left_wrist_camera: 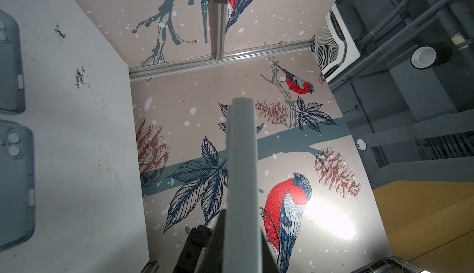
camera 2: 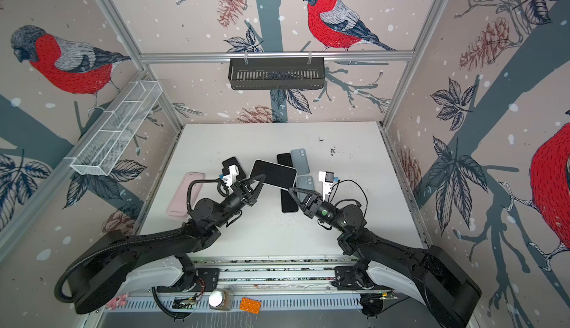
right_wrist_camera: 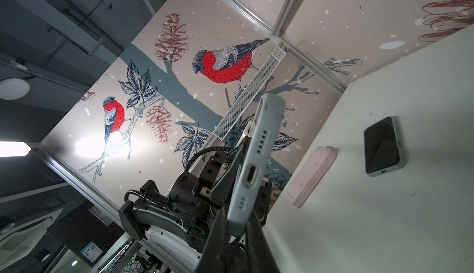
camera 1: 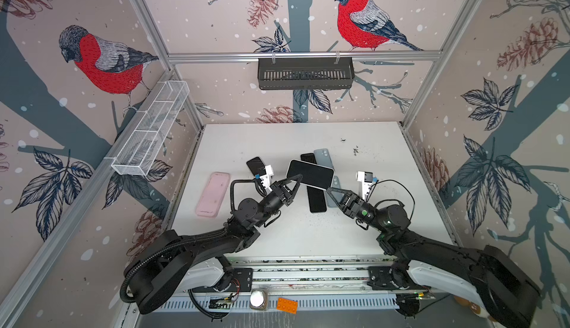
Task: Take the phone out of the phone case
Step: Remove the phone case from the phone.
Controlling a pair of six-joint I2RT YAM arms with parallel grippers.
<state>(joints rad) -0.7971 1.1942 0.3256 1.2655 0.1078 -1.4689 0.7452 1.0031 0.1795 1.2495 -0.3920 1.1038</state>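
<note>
A phone (camera 1: 310, 173) with a dark screen sits in a pale phone case (right_wrist_camera: 256, 140) and is held tilted above the table in both top views. My left gripper (camera 1: 298, 177) is shut on its left edge, one finger on the screen and one behind. My right gripper (camera 1: 328, 189) is shut on its near right corner. In the right wrist view the case's port end (right_wrist_camera: 252, 174) shows, with the right gripper (right_wrist_camera: 237, 223) clamped on the corner. In the left wrist view the case's edge (left_wrist_camera: 242, 169) runs out from between the left gripper's (left_wrist_camera: 241, 233) jaws.
A pink case (camera 1: 212, 194) lies on the white table (camera 1: 277, 138) at the left. A dark cased phone (camera 1: 256, 164) lies behind the left wrist. Two black phones (camera 1: 317, 200) (camera 1: 308, 157) and two blue-grey cases (camera 1: 324, 156) (camera 1: 335, 184) lie under and behind the held phone.
</note>
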